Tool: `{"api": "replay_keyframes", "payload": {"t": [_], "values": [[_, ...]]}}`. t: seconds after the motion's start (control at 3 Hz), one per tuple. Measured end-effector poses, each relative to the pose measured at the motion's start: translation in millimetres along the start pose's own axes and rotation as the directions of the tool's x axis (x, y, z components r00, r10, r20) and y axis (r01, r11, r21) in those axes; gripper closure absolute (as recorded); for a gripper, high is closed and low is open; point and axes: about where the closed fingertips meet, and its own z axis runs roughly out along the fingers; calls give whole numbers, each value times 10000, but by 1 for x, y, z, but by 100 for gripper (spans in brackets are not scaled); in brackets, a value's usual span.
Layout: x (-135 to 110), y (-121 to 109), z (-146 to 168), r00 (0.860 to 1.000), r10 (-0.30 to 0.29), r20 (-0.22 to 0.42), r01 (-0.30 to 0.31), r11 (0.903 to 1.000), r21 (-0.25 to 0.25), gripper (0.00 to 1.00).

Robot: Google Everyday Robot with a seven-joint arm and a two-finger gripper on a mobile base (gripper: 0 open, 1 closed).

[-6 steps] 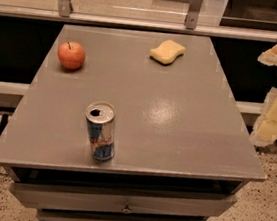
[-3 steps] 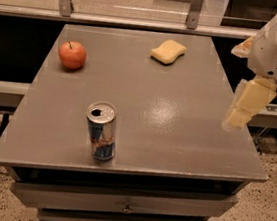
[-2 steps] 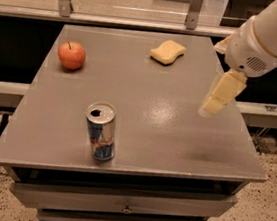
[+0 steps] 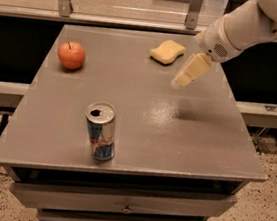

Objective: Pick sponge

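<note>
Hovering above the desk (image 4: 200, 140), the hand (image 4: 180, 81) is seen near the sponge (image 4: 168, 51) but apart from it. The sponge lies untouched toward the desk's far edge. Whether the hand is open or closed cannot be told. Nothing has been gripped; the final approach, grasp and lift are judged outstanding.

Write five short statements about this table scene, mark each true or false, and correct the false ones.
1. The sponge lies flat on the table, toward its far edge. True.
2. The gripper has hold of the sponge. False: it hangs above the table just beside the sponge, apart from it.
3. The apple sits on the table's left part as the camera sees it. True.
4. The can lies on its side. False: it stands upright near the front edge.
5. The apple touches the can. False: they stand well apart.
</note>
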Motion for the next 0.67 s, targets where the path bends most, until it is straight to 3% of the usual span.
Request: {"api": "replay_keyframes", "payload": {"t": [0.33, 0.67], "values": [[-17, -39, 37, 9889, 782, 1262, -787, 9969, -13, 0], [-31, -75, 68, 9597, 1469, 2395, -1509, 9885, -17, 0]]}}
